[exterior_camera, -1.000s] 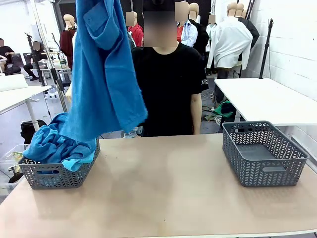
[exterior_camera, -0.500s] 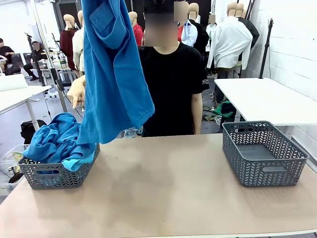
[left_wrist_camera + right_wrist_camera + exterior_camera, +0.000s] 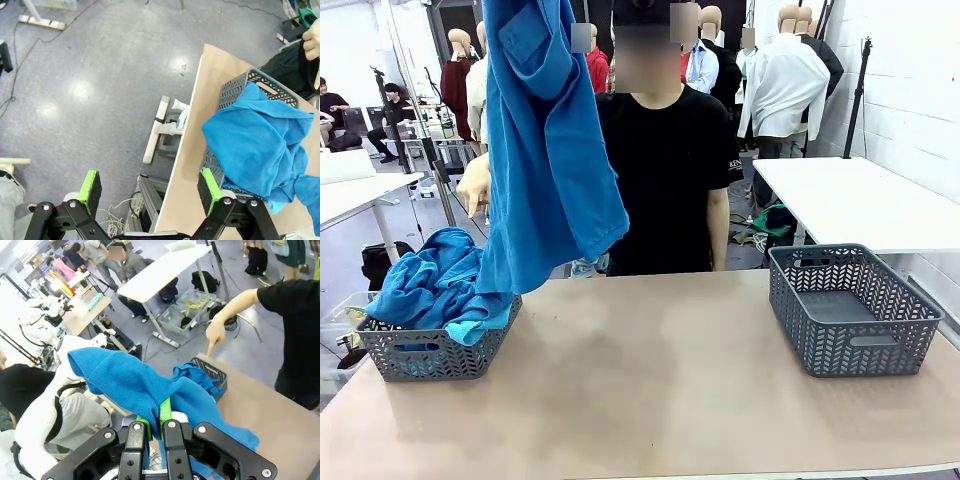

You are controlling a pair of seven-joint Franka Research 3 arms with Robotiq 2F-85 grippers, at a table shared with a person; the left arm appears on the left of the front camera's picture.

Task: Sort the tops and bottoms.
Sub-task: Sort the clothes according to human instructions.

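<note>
A bright blue soft-fabric short-sleeved top (image 3: 548, 150) hangs high over the left part of the light wooden table (image 3: 660, 390), its upper end running out of the top of the front view and its lower hem ending just above the rim of the grey plastic lattice basket on the left (image 3: 435, 350). In the right wrist view the right gripper (image 3: 161, 416) has its green-padded fingers pressed together on a fold of this blue cloth, which hangs down behind the black finger housings.

The left basket stands near the left edge of the table and holds a heap of more bright blue garments (image 3: 430, 285) that rises above its rim and spills over the near side. A second grey lattice basket (image 3: 850, 310) stands at the right end of the table, well apart from the first.

A person in a black T-shirt (image 3: 665, 170) stands at the far side of the table. The person's hand (image 3: 475, 187) is to the left of the hanging top, with a finger pointing down towards the left basket; the right wrist view shows the same pointing hand above the basket's far corner.

The left gripper (image 3: 150, 186) has its fingers spread wide apart and holds nothing. It hangs off the left edge of the table, over the grey floor (image 3: 100, 75), with the filled basket to its right.
</note>
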